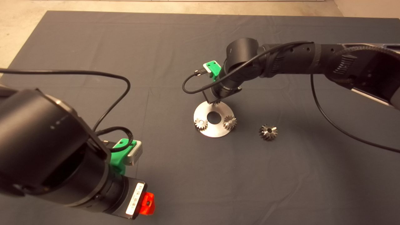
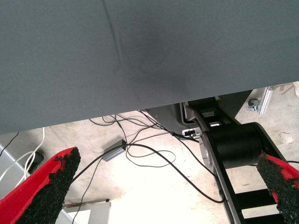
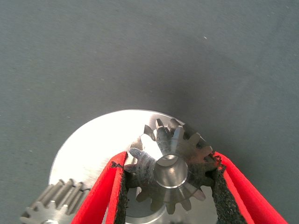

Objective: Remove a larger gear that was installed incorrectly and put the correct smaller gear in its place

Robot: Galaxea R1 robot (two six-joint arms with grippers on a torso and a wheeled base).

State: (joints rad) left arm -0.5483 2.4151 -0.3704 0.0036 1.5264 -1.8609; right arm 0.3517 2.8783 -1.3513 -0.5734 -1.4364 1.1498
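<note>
A round steel plate (image 1: 218,111) with a centre hole lies mid-mat. Two small steel gears (image 1: 201,124) (image 1: 229,122) sit on its near side. The larger gear (image 1: 268,132), shiny with flared teeth, lies on the mat to the right of the plate. My right gripper (image 1: 216,100) is at the plate's far edge, shut on the smaller gear (image 3: 170,170), its black pads pressed on the teeth. The plate (image 3: 93,149) shows beneath the gear; I cannot tell whether they touch. My left gripper (image 2: 168,158) is open and empty, parked at the lower left of the head view.
The dark mat (image 1: 175,175) spreads around the plate. A black cable (image 1: 331,122) hangs from the right arm over the mat. The left wrist view shows the mat's edge, floor cables (image 2: 140,154) and a black machine base (image 2: 233,149).
</note>
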